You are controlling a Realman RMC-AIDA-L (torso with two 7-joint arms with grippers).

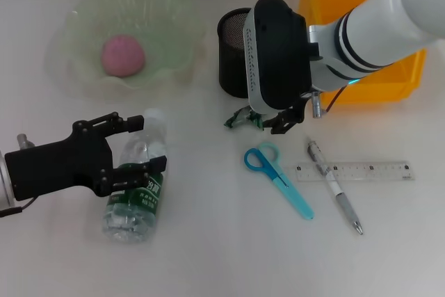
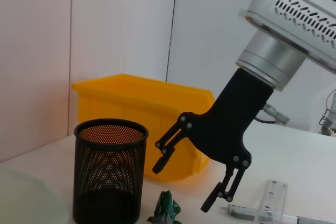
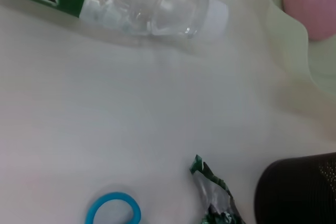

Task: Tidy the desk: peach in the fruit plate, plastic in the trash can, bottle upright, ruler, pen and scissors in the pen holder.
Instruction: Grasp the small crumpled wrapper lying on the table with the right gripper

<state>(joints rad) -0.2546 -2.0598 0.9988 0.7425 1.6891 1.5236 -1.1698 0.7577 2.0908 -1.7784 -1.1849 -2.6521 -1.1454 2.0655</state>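
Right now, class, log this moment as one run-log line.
right gripper: open above plastic wrapper | left gripper: open above lying bottle | peach: in fruit plate

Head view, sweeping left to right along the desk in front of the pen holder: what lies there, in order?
Left pincer → bottle lying on its side → plastic wrapper → blue scissors → pen crossing the clear ruler.

You'll find little to read here. The bottle (image 1: 135,186) lying on the bench (image 1: 208,241) wears a green label (image 1: 139,196) with white characters (too small and blurred to make out). The clear ruler (image 1: 354,171) shows graduation marks, but you can't read its numbers.
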